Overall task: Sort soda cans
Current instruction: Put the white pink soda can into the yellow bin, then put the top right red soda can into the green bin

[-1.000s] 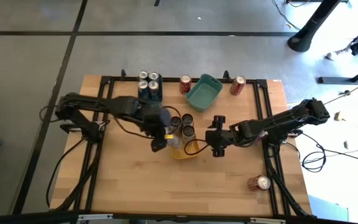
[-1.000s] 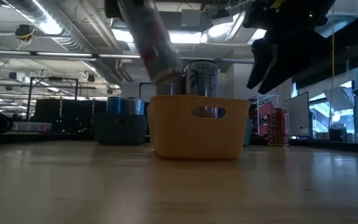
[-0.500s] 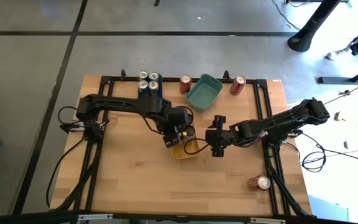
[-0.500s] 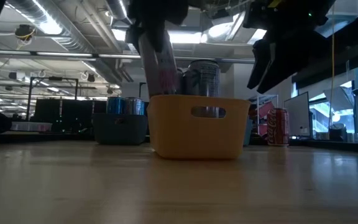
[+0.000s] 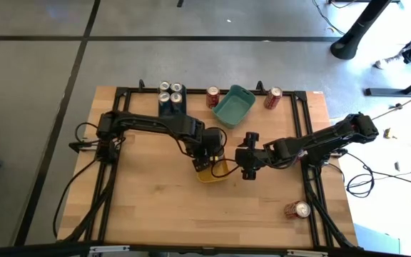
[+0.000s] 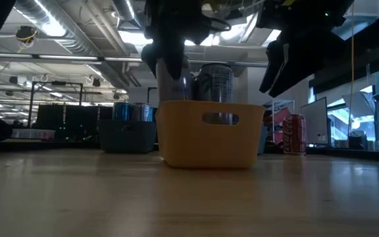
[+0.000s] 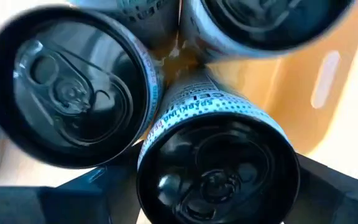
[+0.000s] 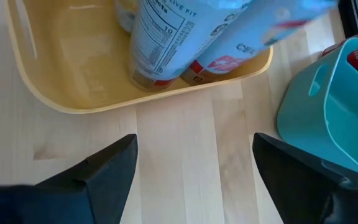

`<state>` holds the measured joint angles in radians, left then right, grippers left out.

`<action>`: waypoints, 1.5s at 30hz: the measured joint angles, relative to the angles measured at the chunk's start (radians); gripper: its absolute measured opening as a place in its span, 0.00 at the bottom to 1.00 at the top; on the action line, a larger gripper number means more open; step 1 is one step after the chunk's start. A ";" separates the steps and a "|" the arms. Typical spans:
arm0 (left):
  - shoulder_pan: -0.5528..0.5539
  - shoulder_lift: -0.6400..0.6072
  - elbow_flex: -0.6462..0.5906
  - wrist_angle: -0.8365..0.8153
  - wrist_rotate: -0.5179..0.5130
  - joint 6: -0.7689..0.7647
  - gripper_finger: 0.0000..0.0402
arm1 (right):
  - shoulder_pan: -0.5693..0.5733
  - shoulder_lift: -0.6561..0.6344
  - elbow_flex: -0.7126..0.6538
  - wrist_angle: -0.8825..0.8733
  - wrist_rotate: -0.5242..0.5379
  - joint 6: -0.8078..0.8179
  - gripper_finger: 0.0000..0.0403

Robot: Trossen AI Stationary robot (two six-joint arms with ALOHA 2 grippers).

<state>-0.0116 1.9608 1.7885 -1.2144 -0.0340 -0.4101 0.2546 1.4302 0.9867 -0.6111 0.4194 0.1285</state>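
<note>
Your left gripper (image 5: 205,146) is parked right over the yellow bin (image 5: 220,173) in the middle of the table, and it's letting go of a silver can (image 7: 219,146) between its fingers, standing it up inside the bin snug against two other silver cans (image 7: 73,93) already in there. From table height you can see that can (image 6: 173,76) poking above the bin's rim next to another one (image 6: 214,82). Your right gripper (image 5: 248,165) sits just beside the bin on its other side, fingers spread wide with nothing in them; its wrist camera looks past them at the bin's edge (image 8: 79,102) and the teal bin (image 8: 319,118). As for the rest of the cans: a cluster of dark cans (image 5: 170,96) sits at the far edge, a red can (image 5: 212,96) is just beside the teal bin (image 5: 234,106), another red can (image 5: 273,97) stands on its other side, and one red can (image 5: 296,209) stands upright near the front right corner, well apart from everything else.
</note>
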 joint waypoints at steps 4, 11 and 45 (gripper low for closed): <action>-0.002 0.003 0.000 0.038 -0.003 0.029 0.71 | 0.000 0.000 0.000 0.007 0.000 -0.001 0.79; -0.002 0.003 0.000 0.057 -0.004 0.046 0.71 | 0.000 0.000 0.000 0.012 0.000 -0.003 0.79; -0.090 -0.316 -0.068 0.009 -0.268 0.090 0.92 | -0.002 -0.004 0.062 -0.082 -0.024 -0.006 0.79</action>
<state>-0.1016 1.6448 1.7201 -1.2059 -0.3015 -0.3202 0.2527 1.4267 1.0489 -0.6935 0.3951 0.1222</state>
